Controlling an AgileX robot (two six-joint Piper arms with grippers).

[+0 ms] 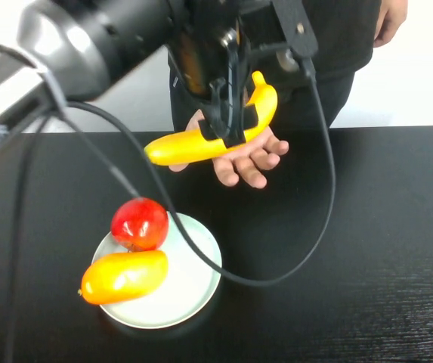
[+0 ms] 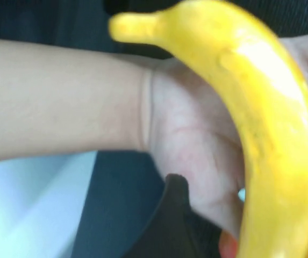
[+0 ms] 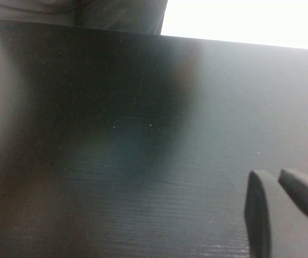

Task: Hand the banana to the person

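The banana (image 1: 186,145) is long, curved and glossy yellow. My left gripper (image 1: 231,127) is open around its middle as it rests at the far table edge, on the open palm (image 1: 248,160) of the person (image 1: 352,38) in a black shirt. In the left wrist view the banana (image 2: 261,107) lies across the palm (image 2: 191,145), with one dark finger (image 2: 172,209) beside it; the other finger is hidden. My right gripper (image 3: 274,174) is out of the high view; its wrist view shows it low over bare table, shut and empty.
A pale green plate (image 1: 193,295) sits at the front left of the black table (image 1: 367,265). It holds a red apple (image 1: 139,224) and an orange-yellow mango (image 1: 123,276). The left arm's black cable (image 1: 322,189) loops over the table's middle.
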